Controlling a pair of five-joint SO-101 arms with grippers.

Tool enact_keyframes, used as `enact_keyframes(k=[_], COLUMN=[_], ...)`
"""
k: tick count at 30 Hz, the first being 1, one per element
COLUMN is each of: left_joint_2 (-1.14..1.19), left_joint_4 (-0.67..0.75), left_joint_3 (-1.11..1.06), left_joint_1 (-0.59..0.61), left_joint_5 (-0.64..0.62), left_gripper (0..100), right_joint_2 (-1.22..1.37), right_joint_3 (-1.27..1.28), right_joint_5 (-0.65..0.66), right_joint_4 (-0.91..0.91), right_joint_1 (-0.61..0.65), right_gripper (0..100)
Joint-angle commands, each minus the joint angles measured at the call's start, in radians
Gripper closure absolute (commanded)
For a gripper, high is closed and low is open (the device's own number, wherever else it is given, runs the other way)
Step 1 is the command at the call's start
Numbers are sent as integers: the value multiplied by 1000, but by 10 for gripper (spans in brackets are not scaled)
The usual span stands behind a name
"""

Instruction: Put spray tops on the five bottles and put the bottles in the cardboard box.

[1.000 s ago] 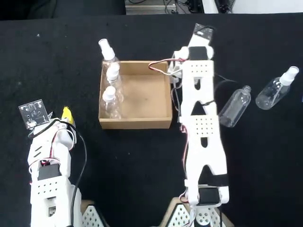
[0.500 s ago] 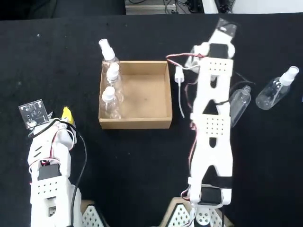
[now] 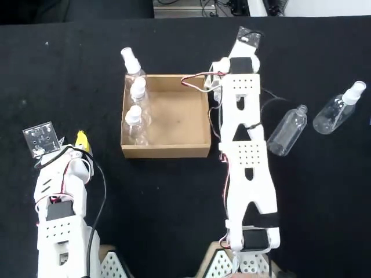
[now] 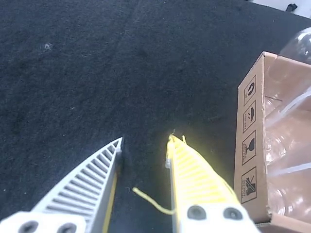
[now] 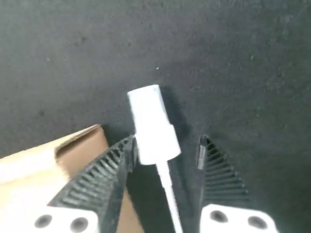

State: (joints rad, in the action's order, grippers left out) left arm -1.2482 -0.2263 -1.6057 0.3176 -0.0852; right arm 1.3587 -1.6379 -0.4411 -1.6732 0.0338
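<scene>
The cardboard box (image 3: 174,152) sits at the table's centre with three capped bottles (image 3: 137,105) along its left wall. One of them stands in the box's far left corner. By the box's far right corner lies a loose white spray top (image 5: 153,127), its tube trailing back. My right gripper (image 5: 165,145) is open around it, with one finger against the top. An uncapped bottle (image 3: 288,131) and a capped bottle (image 3: 339,107) lie to the right. My left gripper (image 4: 146,141) is open and empty near the box's left side.
The black table (image 3: 174,197) has open room in front of the box and between the arms. In the left wrist view the box wall (image 4: 251,145) is close by. A red and white cable (image 3: 194,78) loops over the box's far right corner.
Half a second ago the right arm was swung right, leaving the spray top exposed beside the box. It has come back left over the top. The left arm has stayed still.
</scene>
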Motion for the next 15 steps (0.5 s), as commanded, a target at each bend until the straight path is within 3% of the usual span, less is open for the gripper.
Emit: enact_keyframes(k=[1,8,15], left_joint_2=[-17,-17,-17], left_joint_4=[25,25,25], left_joint_3=[12,12,12], left_joint_1=[8,8,8], left_joint_5=[11,11,11], left_gripper=[870,870,870], right_joint_2=[-25,-31,-131], right_joint_3=[-31,-33,-31], right_joint_5=[12,123,305], right_joint_4=[15,-3,-29], right_joint_1=[-100,-186,-157], right_gripper=[816,816,815])
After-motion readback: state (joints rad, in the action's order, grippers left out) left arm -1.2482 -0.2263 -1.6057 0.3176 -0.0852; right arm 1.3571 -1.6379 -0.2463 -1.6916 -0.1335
